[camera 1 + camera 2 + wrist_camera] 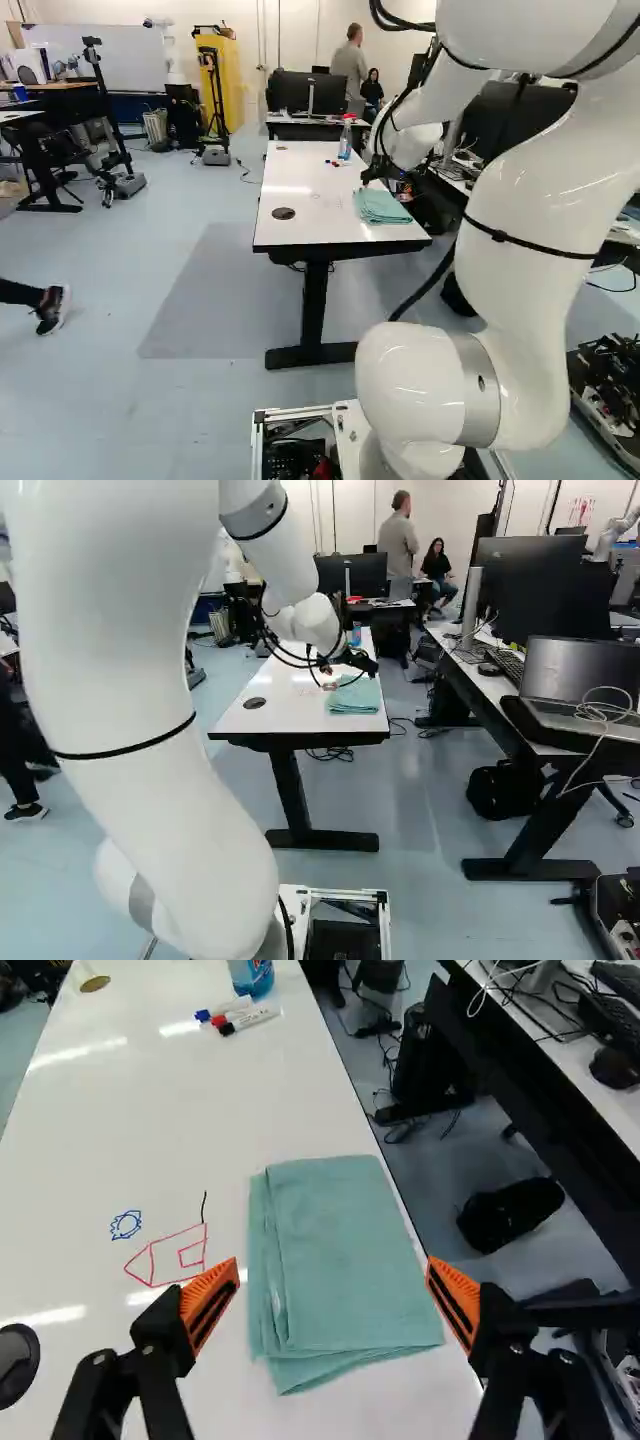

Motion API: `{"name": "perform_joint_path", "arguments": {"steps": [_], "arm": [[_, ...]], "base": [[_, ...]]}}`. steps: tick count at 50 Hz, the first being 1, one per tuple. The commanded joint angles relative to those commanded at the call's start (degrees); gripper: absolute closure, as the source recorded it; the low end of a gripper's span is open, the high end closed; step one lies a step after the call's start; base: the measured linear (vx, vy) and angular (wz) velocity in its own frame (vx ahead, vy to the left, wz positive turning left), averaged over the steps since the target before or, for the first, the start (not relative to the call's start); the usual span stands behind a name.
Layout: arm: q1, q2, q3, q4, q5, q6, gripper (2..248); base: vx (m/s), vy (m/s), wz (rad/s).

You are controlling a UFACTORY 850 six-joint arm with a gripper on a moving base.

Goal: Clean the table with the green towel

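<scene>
A black gripper (333, 1268), fingers spread wide and holding nothing, hangs above the folded green towel (335, 1220) on a white table (150, 1090) before me, apparently poised to straddle and pinch it. Marker doodles (151, 1260) beside the towel are its likely target; a spray bottle (252, 976) stands well beyond, perhaps for stubborn ink.

In the right base view, a white arm (150, 660) at left reaches over a white-topped bench (290, 718). On it, a folded green towel (355, 698) lies right of a round dark disc (255, 703). Farther right, an open laptop (575, 672) stands on a second bench (500, 688).
</scene>
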Motion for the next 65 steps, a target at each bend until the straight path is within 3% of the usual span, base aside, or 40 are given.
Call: {"name": "perform_joint_path", "arguments": {"steps": [7,30,65], "arm": [[-0.11,-2.02,-2.29,0.0,-2.95,0.0,3],[-0.15,-8.17,-9.55,0.0,-2.95,0.0,3],[-0.12,-10.26,-10.0,0.0,-2.95,0.0,3]], "base": [[0.0,0.0,0.0],[0.0,0.0,0.0],[0.0,0.0,0.0]]}}
